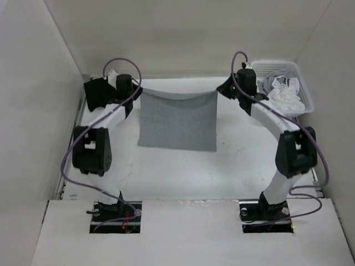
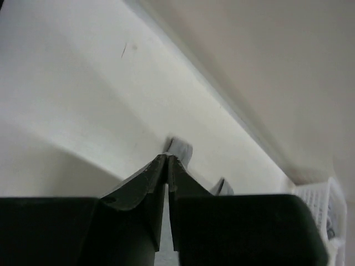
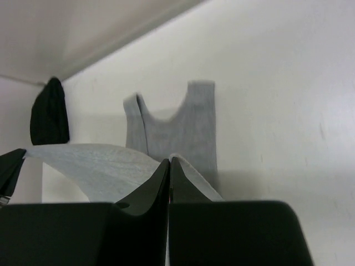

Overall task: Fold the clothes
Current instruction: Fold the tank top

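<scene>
- while both grippers sit at the far end of the bench (image 1: 177, 177), one grey tank top (image 1: 177, 122) is held stretched between them, its raised edge sagging slightly in the middle.
- left gripper (image 1: 136, 91): jaws pressed together but for a hairline gap, clamped on one corner of the tank top; in its own wrist view a grey shoulder strap lies on the bench beyond the jaw tips.
- right gripper (image 1: 222, 88): jaws pressed fully together, clamped on the opposite corner; in its own wrist view a band of grey fabric runs from the jaw tips away toward the left gripper.
- tank top, position: spans the whole gap between the two grippers; from the held edge the fabric falls away to the near side of both grippers and ends in a straight edge, on the bench or just above it, cannot tell which.
- tank top, strap end: seen from the right wrist, two shoulder straps and the scoop neck lie flat on the bench ahead of the right gripper.
- white basket (image 1: 274, 62): slatted plastic, near the right gripper on its outer side, away from the left gripper; touching neither gripper.
- basket contents: crumpled white and grey garments (image 1: 285, 95), heaped inside.
- walls (image 1: 183, 33): plain white, close behind both grippers.
</scene>
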Controlling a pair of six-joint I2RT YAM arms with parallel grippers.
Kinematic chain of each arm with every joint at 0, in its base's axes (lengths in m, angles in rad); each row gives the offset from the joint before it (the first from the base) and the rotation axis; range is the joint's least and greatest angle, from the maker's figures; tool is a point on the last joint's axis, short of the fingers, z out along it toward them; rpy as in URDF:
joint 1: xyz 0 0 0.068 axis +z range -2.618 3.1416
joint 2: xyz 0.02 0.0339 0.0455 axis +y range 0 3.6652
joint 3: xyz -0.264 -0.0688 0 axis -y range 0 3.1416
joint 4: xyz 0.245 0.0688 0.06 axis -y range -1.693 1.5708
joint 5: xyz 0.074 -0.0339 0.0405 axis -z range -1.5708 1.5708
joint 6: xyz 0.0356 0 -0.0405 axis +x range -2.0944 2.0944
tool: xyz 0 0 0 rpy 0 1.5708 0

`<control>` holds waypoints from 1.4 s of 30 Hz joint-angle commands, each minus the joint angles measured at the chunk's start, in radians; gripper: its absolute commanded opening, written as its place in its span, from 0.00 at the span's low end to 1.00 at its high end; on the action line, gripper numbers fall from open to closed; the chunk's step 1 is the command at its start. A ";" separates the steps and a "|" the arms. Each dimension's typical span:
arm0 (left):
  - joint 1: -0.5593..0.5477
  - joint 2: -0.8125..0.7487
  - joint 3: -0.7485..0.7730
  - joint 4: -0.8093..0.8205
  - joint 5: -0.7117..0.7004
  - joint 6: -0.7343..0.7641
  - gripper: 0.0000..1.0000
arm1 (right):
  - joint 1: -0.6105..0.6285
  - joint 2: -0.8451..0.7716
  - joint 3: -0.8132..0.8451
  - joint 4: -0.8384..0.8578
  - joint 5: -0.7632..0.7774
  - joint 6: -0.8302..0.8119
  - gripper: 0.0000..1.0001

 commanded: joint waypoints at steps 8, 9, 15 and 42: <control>0.054 0.218 0.284 0.065 0.031 0.020 0.42 | -0.063 0.430 0.439 -0.025 -0.050 -0.015 0.44; 0.051 0.172 0.224 0.091 0.031 0.018 0.42 | -0.054 0.395 0.382 -0.013 -0.039 -0.017 0.45; -0.026 -0.201 -0.393 0.238 0.005 -0.001 0.36 | 0.072 0.067 -0.171 0.218 0.092 -0.002 0.26; 0.006 -0.164 -0.731 0.347 0.112 -0.080 0.24 | 0.115 -0.187 -0.770 0.433 0.050 0.216 0.46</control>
